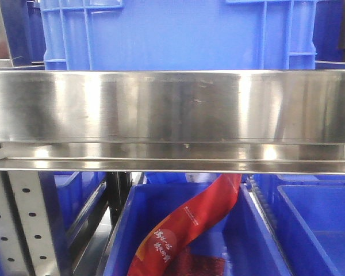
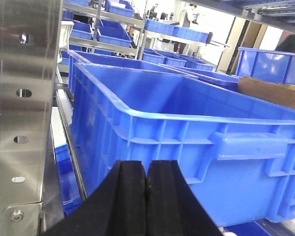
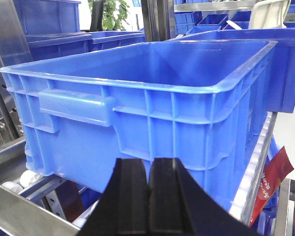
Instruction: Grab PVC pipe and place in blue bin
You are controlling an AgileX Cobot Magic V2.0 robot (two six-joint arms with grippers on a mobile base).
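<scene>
A: What is closest to us?

B: The two grippers. In the left wrist view, the left gripper (image 2: 147, 184) is at the bottom. Its two black fingers (image 2: 129, 196) are pressed together with nothing between them. In the right wrist view, the right gripper (image 3: 148, 187) looks the same, squeezed closed and holding nothing.

A: And just past them?

B: A big blue bin (image 2: 187, 142) sits right in front of the left gripper. The bit of its inside we can see has nothing in it. The right wrist view shows a big blue bin (image 3: 152, 98) from its other side, with a handle bump on the wall.

A: What is beside it?

B: A shiny metal post (image 2: 24, 98) with holes stands on the left. White rollers (image 3: 258, 157) run under the bin on the right, and a red bag (image 3: 273, 177) hangs lower down.

A: What does the front view show?

B: A wide silver shelf rail (image 1: 172, 106) goes across the middle. A blue bin (image 1: 178, 34) sits above it. Below it, the red bag (image 1: 190, 224) hangs into a lower blue bin (image 1: 126, 230).

A: And farther back?

B: More blue bins on racks (image 2: 113, 34).

A: Where is the PVC pipe?

B: I cannot see it in any picture.
</scene>
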